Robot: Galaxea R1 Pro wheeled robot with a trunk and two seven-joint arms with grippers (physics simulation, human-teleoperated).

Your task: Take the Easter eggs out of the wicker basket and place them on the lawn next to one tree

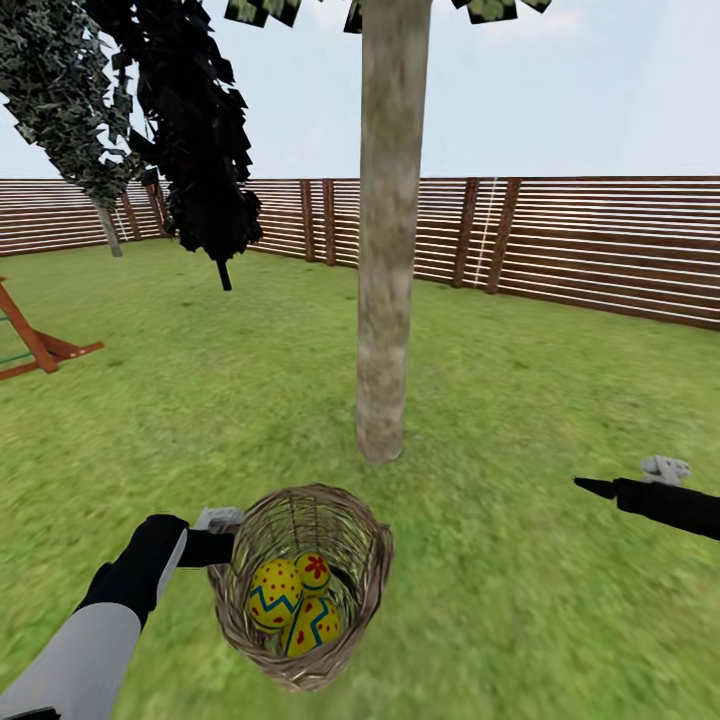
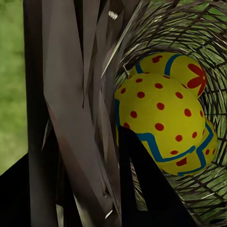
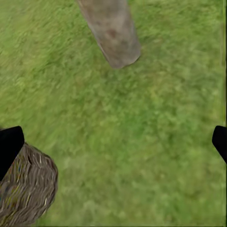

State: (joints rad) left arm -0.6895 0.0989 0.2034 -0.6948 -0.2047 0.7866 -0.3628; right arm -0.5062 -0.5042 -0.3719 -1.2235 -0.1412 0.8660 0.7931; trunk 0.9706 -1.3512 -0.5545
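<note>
From my head, the wicker basket is held up well short of the tree, my left gripper at its rim and my right gripper well off to the side. My left wrist shows one finger inside the weave and one outside, pinching the basket wall, with the three Easter eggs just beyond. My right wrist shows my fingertips spread wide and empty over grass, basket on one side and trunk ahead.

All three eggs plainly visible in the basket. Left gripper fingertips on either side of basket rim, so its grip could be read. Tree crown cut off at top edge. Right arm ran off the frame.
</note>
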